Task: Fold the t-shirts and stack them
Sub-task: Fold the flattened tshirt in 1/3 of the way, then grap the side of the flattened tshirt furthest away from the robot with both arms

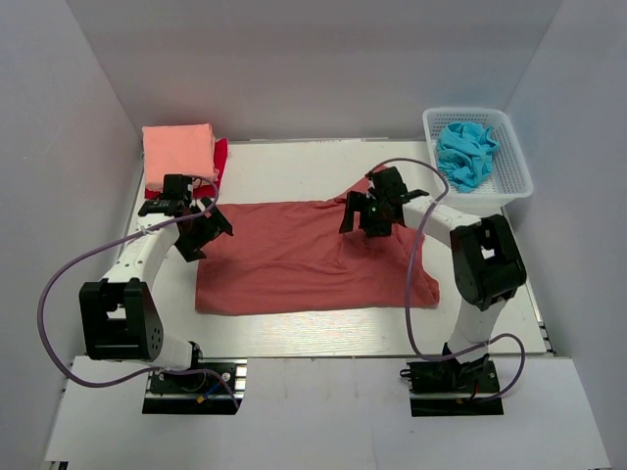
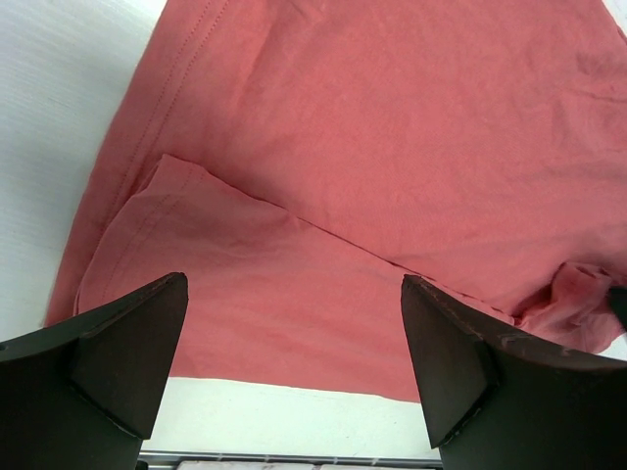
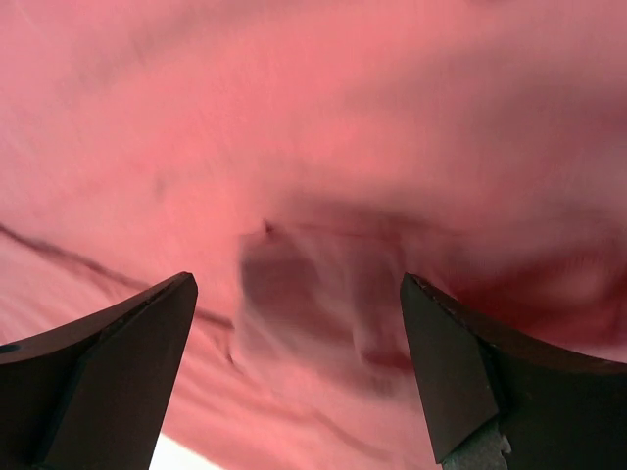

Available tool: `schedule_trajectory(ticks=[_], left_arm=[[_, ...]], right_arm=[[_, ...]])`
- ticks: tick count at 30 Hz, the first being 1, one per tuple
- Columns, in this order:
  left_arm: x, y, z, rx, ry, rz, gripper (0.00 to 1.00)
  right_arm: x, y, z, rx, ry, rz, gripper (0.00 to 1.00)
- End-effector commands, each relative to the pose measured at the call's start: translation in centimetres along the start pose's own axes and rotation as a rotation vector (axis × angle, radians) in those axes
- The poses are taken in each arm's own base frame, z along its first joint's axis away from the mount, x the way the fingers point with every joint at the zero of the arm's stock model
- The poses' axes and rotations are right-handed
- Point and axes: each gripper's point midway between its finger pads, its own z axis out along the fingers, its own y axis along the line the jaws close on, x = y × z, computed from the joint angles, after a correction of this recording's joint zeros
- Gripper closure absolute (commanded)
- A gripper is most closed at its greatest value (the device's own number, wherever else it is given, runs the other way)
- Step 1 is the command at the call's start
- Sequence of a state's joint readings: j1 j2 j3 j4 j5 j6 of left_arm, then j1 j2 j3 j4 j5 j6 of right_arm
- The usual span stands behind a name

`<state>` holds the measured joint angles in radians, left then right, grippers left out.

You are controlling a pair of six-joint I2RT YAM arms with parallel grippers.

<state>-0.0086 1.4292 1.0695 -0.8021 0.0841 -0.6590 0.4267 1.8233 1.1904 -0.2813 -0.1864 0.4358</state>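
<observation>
The dusty brick-red t-shirt (image 1: pixel 294 259) lies spread across the middle of the white table (image 1: pixel 294 171), its long axis running left to right between the two arms. Its left edge is straight and square to the near edge, while its right end is uneven, with a small peak of cloth pointing toward the far side of the table. Which end holds the neck cannot be told. The left gripper (image 1: pixel 201 230) hovers over the shirt's left edge with its fingers (image 2: pixel 127 352) spread wide and nothing between them. In its wrist view a stitched hem runs along the shirt's side, and a flap of the same cloth lies doubled over the layer beneath. The right gripper (image 1: pixel 370 217) hangs over the far right part of the shirt, beside that peak, and its fingers (image 3: pixel 118 362) are also apart and empty. Its wrist view is blurred and shows only rumpled cloth below. In the far left corner the salmon-pink t-shirt (image 1: pixel 178 152) sits folded into a rectangle on top of the bright red t-shirt (image 1: pixel 221 157) — only a strip of red shows along its right side and near edge. This stack lies just beyond the left gripper. At the far right stands a white mesh basket (image 1: pixel 519 157) holding a crumpled blue cloth (image 1: pixel 466 154), well apart from the spread shirt.
</observation>
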Motion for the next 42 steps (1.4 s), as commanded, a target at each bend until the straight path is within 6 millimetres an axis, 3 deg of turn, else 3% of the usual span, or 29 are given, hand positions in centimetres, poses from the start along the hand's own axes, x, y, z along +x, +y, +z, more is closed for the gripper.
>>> schedule_trajectory(ticks=[1,2,3,8,10,11,12,13,14,15,16,18,19,20,21,22,23,25,27,30,32,35,37,38,39,42], left_arm=[[-0.9,0.0,-0.9,-0.003,-0.042,-0.002,0.00],[-1.3,-0.3,-1.2,0.005,-0.053,-0.001,0.00],[-1.7,-0.4,-1.1,-0.002,-0.063,-0.001,0.00],[-2.6,-0.3,-0.3,-0.038,-0.067,-0.003,0.00],[-4.1,-1.0,-0.3,-0.038,-0.102,-0.002,0.00],[-5.1,-1.4,0.1,-0.047,-0.113,-0.002,0.00],[-5.8,-1.6,0.3,-0.055,-0.123,-0.002,0.00],[-6.8,-1.8,0.5,-0.065,-0.148,-0.003,0.00],[-8.1,-2.5,0.4,-0.063,-0.175,-0.003,0.00],[-8.6,-2.5,1.7,-0.085,-0.170,-0.004,0.00],[-10.2,-3.2,1.7,-0.083,-0.206,-0.005,0.00],[-11.5,-3.5,2.8,-0.109,-0.217,-0.017,0.00],[-12.2,-3.6,4.2,-0.130,-0.211,-0.017,0.00],[-12.6,-3.7,5.0,-0.142,-0.211,-0.017,0.00],[-13.1,-3.6,5.7,-0.156,-0.211,-0.008,0.00],[-13.5,-3.1,6.3,-0.195,-0.218,-0.009,0.00],[-14.4,-3.2,7.6,-0.217,-0.225,-0.009,0.00],[-15.5,-3.5,8.2,-0.239,-0.229,0.005,0.00],[-15.5,-3.2,10.0,-0.257,-0.206,0.018,0.04],[-16.1,-3.5,10.9,-0.246,-0.220,0.030,0.14],[-15.9,-3.4,12.5,-0.240,-0.208,0.040,0.25],[-15.6,-3.0,13.7,-0.255,-0.188,0.050,0.46],[-15.2,-3.0,14.2,-0.251,-0.170,0.051,0.54],[-15.1,-3.1,14.3,-0.241,-0.163,0.051,0.63],[-14.9,-2.9,14.7,-0.247,-0.154,0.052,0.68],[-14.3,-3.1,15.0,-0.226,-0.135,0.052,0.88]], right_arm=[[-3.7,0.6,0.2,0.029,-0.074,-0.061,0.10],[-4.6,0.8,0.0,0.033,-0.081,-0.068,0.10],[-4.3,0.7,-0.3,0.055,-0.051,-0.075,0.10],[-5.6,-1.9,-1.6,0.198,-0.114,-0.083,0.10],[-6.8,-2.4,-2.2,0.243,-0.143,-0.084,0.10],[-9.1,-2.7,-3.3,0.311,-0.210,-0.063,0.10],[-10.0,-3.1,-3.7,0.341,-0.232,-0.053,0.10],[-9.2,-4.1,-3.0,0.386,-0.185,-0.021,0.10],[-11.3,-4.5,-4.0,0.436,-0.244,0.008,0.10],[-12.8,-4.6,-3.9,0.444,-0.267,0.041,0.10],[-13.4,-5.4,-3.9,0.487,-0.257,0.074,0.10],[-13.9,-6.4,-3.0,0.509,-0.239,0.102,0.10],[-15.6,-5.7,-3.8,0.500,-0.273,0.112,0.10],[-15.5,-7.4,-2.4,0.528,-0.248,0.136,0.10],[-15.8,-7.5,-2.3,0.524,-0.245,0.139,0.10],[-17.5,-7.1,-2.9,0.510,-0.285,0.148,0.10],[-17.8,-7.9,-2.4,0.519,-0.281,0.149,0.10],[-18.9,-8.4,-1.8,0.495,-0.289,0.147,0.10],[-19.9,-8.3,-0.9,0.458,-0.309,0.131,0.10],[-20.9,-9.1,0.6,0.428,-0.333,0.117,0.10],[-22.0,-8.9,0.8,0.390,-0.357,0.107,0.10],[-22.7,-9.1,2.8,0.345,-0.365,0.108,0.10],[-23.1,-9.4,4.5,0.314,-0.370,0.117,0.10],[-22.8,-8.9,5.6,0.290,-0.358,0.130,0.11],[-24.3,-9.0,5.3,0.274,-0.403,0.130,0.13],[-25.1,-9.8,6.5,0.276,-0.438,0.151,0.17]])
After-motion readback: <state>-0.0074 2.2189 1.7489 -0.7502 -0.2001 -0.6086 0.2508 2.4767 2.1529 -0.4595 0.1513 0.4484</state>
